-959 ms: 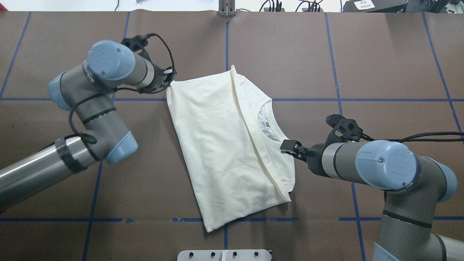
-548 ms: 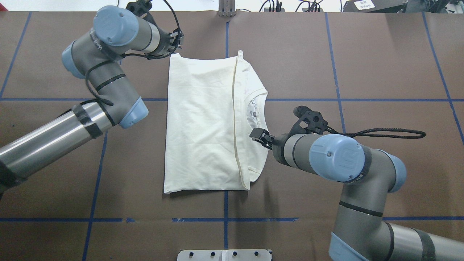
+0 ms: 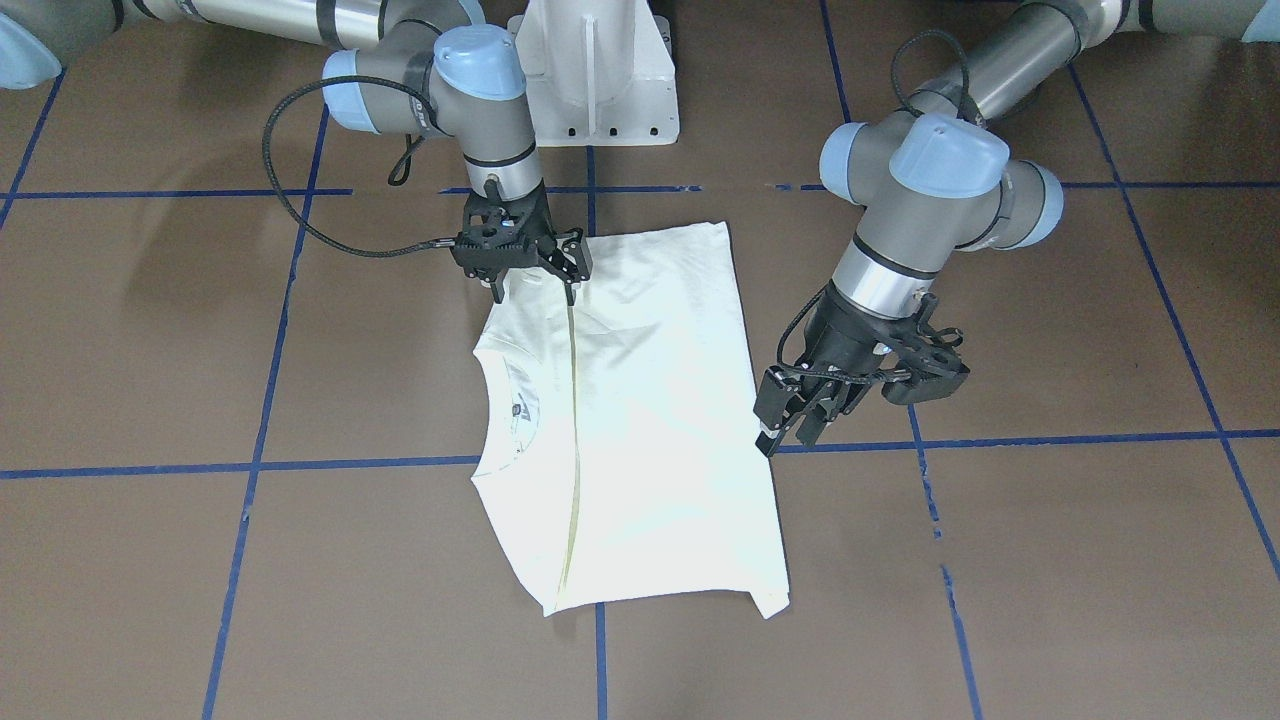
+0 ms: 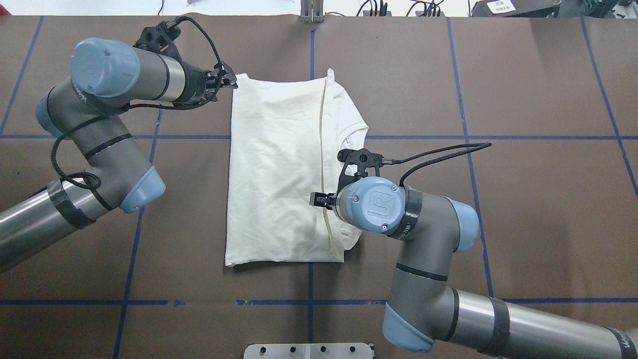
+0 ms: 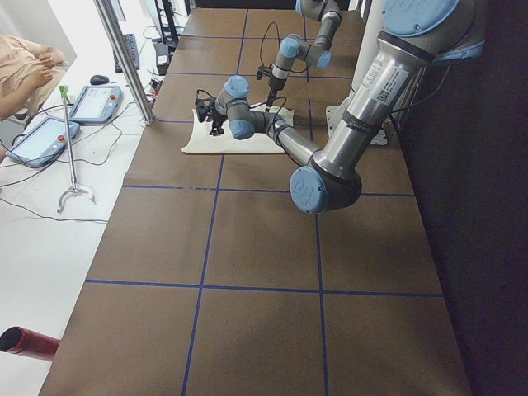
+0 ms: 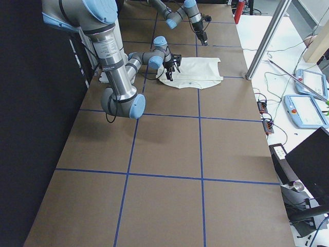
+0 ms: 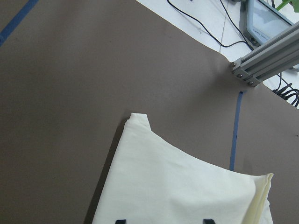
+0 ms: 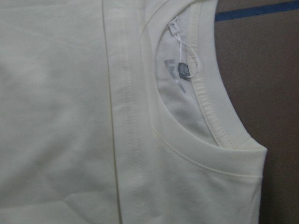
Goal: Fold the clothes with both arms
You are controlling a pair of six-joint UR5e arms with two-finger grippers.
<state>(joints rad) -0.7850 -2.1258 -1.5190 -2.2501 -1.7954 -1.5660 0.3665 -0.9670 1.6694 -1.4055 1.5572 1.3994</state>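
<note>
right tool [image 3: 534, 290]: fingers spread apart, holding nothing, over the shirt's folded edge near the neck hole | shirt [image 4: 279, 169]: folded, plain side up, lying flat on the brown counter [image 4: 448, 99] | left tool [image 3: 785, 432]: fingers apart, holding nothing, just beside the shirt's far corner

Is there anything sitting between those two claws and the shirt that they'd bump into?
Nothing visible does. The right gripper hangs directly above the T-shirt, and the left gripper sits at its far corner. No other object shows on the table near the shirt.
</note>
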